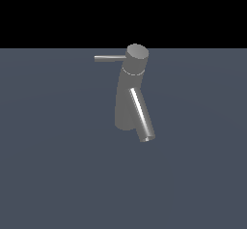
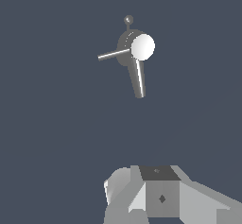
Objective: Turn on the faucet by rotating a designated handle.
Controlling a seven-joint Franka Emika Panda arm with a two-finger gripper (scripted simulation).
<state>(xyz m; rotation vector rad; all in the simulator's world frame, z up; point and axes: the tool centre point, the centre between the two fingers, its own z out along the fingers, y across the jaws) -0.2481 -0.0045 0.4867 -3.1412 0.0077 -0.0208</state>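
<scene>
The grey metallic faucet point(image 1: 128, 102) stands leaning on the dark floor in the middle of the exterior view. Its round cap point(image 1: 137, 54) is on top and its shiny slanted spout point(image 1: 142, 117) points down toward the front. The thin straight handle point(image 1: 109, 58) sticks out level from the cap toward the exterior view's left. In the wrist view I see the faucet point(image 2: 130, 48) from above, with the handle point(image 2: 113, 54) and the spout point(image 2: 138, 79). White and grey robot parts point(image 2: 160, 194) fill one edge of the wrist view, well apart from the faucet. I cannot make out any fingers. No arm shows in the exterior view.
The flat dark blue-grey floor point(image 1: 48, 175) spreads all around the faucet. A small round-tipped stub point(image 2: 128, 20) shows just beyond the faucet's cap in the wrist view.
</scene>
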